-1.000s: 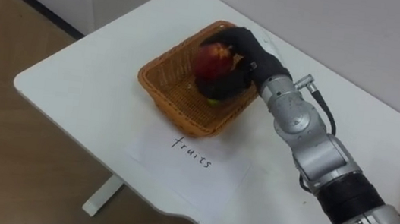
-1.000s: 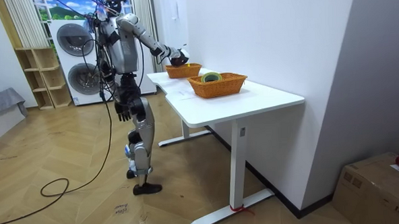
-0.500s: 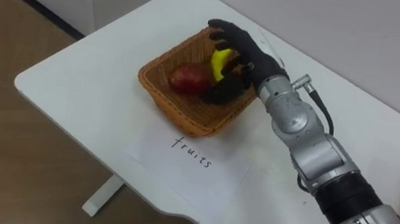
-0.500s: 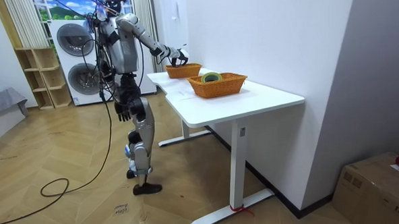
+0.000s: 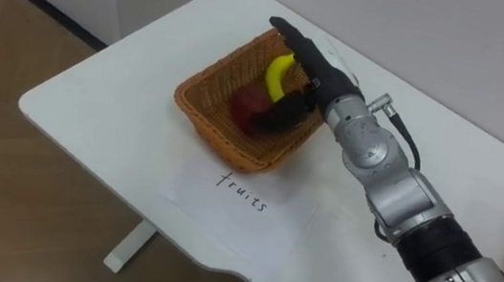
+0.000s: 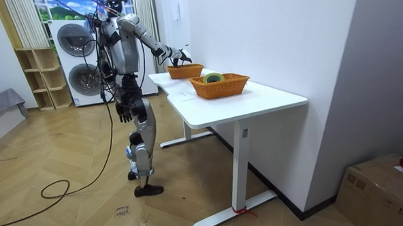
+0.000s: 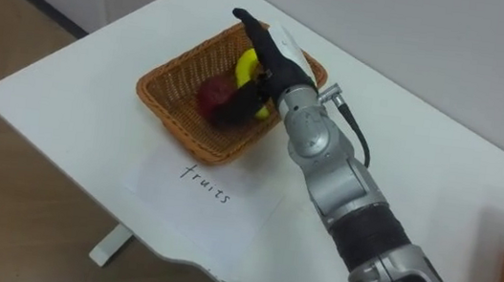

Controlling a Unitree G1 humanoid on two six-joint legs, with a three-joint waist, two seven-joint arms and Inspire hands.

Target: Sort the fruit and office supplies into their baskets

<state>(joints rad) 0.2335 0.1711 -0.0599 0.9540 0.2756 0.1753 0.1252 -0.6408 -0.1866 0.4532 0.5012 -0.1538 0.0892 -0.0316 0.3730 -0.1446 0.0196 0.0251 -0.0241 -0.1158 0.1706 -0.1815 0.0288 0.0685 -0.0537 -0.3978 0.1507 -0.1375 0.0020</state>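
The basket for fruit stands near the far left corner of the white table. At 9 o'clock from it there is a band of bare table top, then the rounded table edge, and beyond that the wooden floor. At 12 o'clock the rim is close to the far edge of the table, where the wall stands. At 6 o'clock a sheet of paper with handwriting lies flat, just beside the basket's near wall. At 3 o'clock the table top is bare for a long way.

In the room view the second basket stands well apart from the first one, further along the table, with a roll of tape in it. The robot stands upright on the floor at the long side of the table, near the corner with the fruit basket.

The right arm comes in from 4 o'clock and reaches over the table. The right hand is above the far right part of the basket, with its fingers stretched out straight toward 10 o'clock and the thumb pointing down into the basket. It holds nothing. A red fruit lies on the basket floor, just beside the thumb, and a yellow fruit lies under the fingers.

The left hand hangs beside the hip; it is open.
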